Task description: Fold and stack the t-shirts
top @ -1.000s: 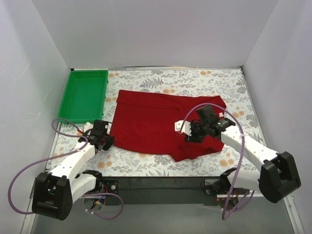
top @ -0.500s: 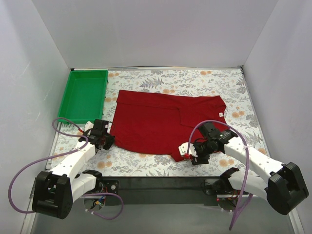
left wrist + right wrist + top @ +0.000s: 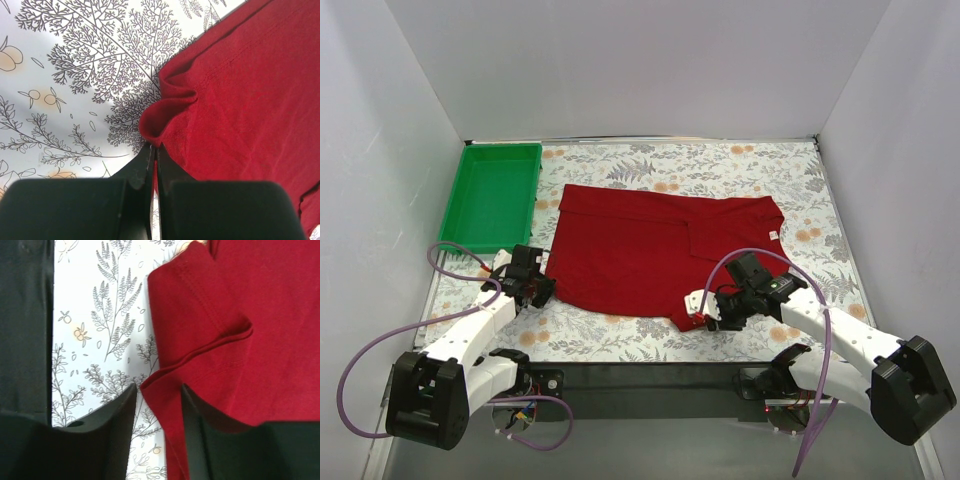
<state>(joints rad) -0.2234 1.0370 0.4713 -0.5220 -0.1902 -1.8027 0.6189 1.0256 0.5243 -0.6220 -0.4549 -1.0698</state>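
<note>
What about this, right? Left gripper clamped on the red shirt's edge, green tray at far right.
No: the green tray is at the far left, per the top external view. The left gripper does clamp the edge of the red shirt.

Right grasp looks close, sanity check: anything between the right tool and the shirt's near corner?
Nothing visible. The right tool sits at the near corner of the t-shirt, jaws open, with the cloth edge lying in the gap between them. Only the patterned table shows beside it.
</note>
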